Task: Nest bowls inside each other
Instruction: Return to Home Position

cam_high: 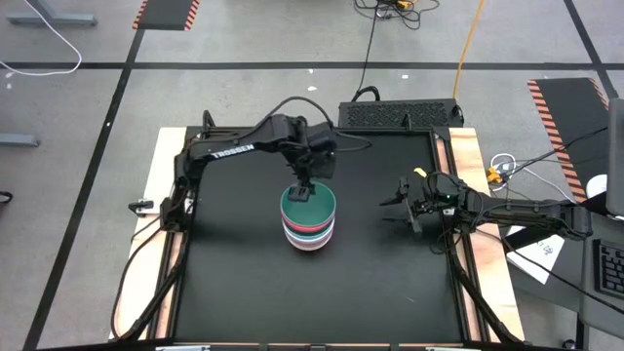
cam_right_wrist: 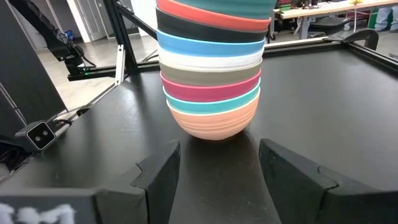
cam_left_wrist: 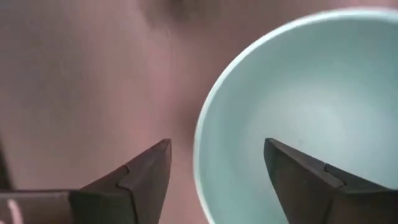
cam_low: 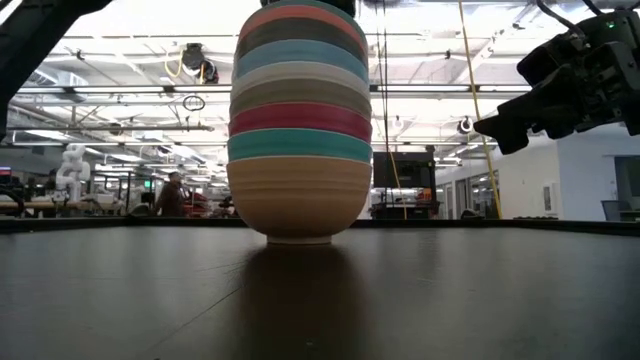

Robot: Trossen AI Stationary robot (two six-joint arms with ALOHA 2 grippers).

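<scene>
All the bowls stand as one nested stack (cam_high: 309, 216) at mid-table, resting on the bottom orange bowl's foot (cam_low: 298, 238). From the bottom up I see orange, teal, magenta, taupe, white, blue, black, red and a green bowl (cam_left_wrist: 311, 112) on top. My left gripper (cam_high: 302, 193) is open above the stack's far rim. In the left wrist view its fingers (cam_left_wrist: 214, 168) stand on either side of the green rim (cam_left_wrist: 202, 149), one inside and one outside, with gaps showing. My right gripper (cam_high: 398, 205) is open, to the right of the stack (cam_right_wrist: 211, 74) and facing it.
The black mat (cam_high: 234, 283) lies bare around the stack on every side. A black box (cam_high: 400, 115) with cables sits at the table's far edge. Wooden borders (cam_high: 156, 185) frame the mat. People and equipment (cam_low: 170, 195) show far off in the room behind.
</scene>
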